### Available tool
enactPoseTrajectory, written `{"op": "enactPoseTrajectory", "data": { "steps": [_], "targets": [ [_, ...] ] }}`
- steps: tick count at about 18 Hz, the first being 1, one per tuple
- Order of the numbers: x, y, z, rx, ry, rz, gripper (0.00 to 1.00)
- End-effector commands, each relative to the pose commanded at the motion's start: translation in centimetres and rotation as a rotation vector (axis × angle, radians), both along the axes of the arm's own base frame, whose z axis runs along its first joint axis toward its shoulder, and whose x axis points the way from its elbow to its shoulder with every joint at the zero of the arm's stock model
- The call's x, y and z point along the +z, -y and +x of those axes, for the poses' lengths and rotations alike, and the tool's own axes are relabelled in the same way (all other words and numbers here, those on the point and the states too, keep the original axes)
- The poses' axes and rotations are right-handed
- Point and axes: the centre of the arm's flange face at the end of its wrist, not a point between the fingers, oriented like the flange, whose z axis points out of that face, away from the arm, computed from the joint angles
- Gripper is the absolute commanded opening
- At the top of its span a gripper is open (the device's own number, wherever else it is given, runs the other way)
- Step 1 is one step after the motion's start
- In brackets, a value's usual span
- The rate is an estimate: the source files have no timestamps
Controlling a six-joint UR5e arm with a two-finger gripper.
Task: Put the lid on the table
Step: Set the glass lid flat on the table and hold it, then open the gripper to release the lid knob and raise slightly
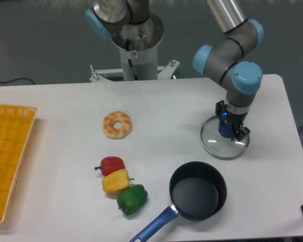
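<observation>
The lid (212, 139), a clear glass disc with a metal rim, lies flat on the white table (161, 101) at the right, just behind the black pan. My gripper (227, 129) points straight down over its centre. The black fingers (241, 132) stand close on either side of the blue knob (224, 130), and I see no gap between them and the knob. The knob is partly hidden by the fingers.
A black saucepan (198, 190) with a blue handle sits in front of the lid. A bagel (117, 124) lies mid-table, with red, yellow and green peppers (119, 185) in front of it. A yellow mesh basket (7, 156) is at the left edge. The arm's base (134, 45) stands behind the table.
</observation>
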Motion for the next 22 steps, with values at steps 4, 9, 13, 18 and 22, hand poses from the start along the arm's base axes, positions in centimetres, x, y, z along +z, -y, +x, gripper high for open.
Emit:
{"op": "enactPoseTrajectory", "data": {
  "steps": [4,9,13,18,22],
  "targets": [
    [0.1,0.1,0.0,0.002,-0.001,0.000,0.78],
    [0.3,0.1,0.0,0.000,-0.004,0.001,0.97],
    [1.5,0.1,-0.4,0.005,-0.025,0.006,1.00],
    [3.4,0.3,-0.2,0.014,-0.049,0.011,1.00],
    [4.4,0.2,0.0,0.054,-0.062,0.018,1.00]
  ]
}}
